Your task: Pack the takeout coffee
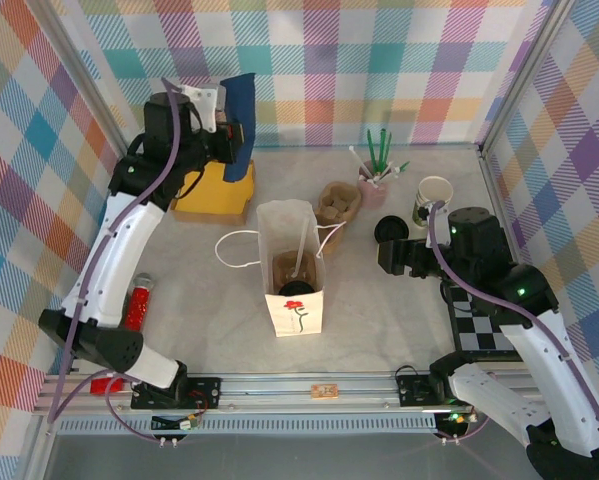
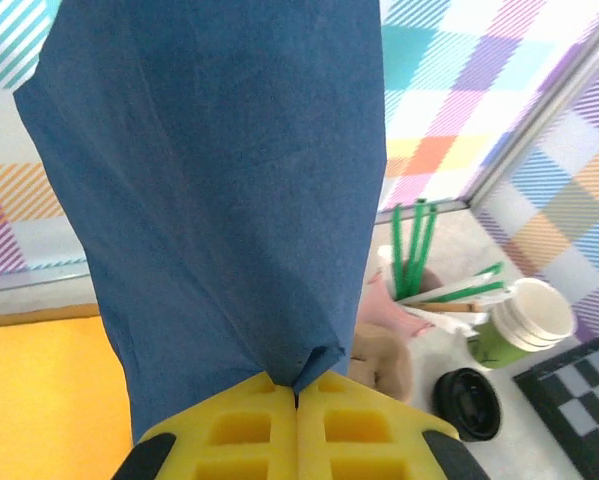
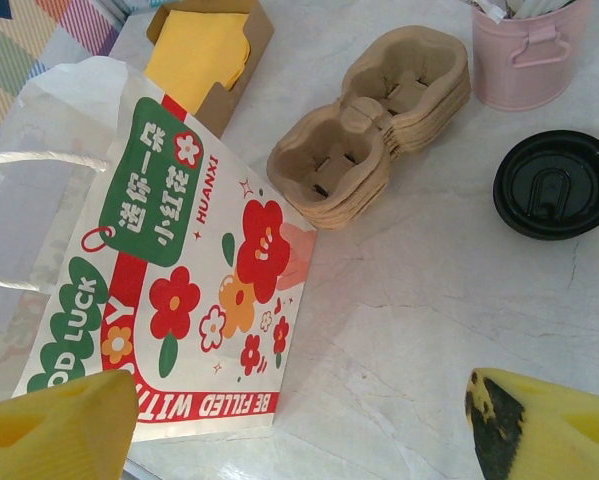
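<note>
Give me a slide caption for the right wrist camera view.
Open right gripper hovers over the flowered paper bag, cup carriers and black lid.

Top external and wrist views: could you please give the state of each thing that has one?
paper bag, upright, open
black lid, loose on the table
lidless cup, upright
left gripper, shut on blue napkin
right gripper, open, empty

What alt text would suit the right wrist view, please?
The right claw hangs open above the table. Beyond it sit a flowered paper bag, stacked cardboard cup carriers, a loose black lid and a pink pot.
</note>
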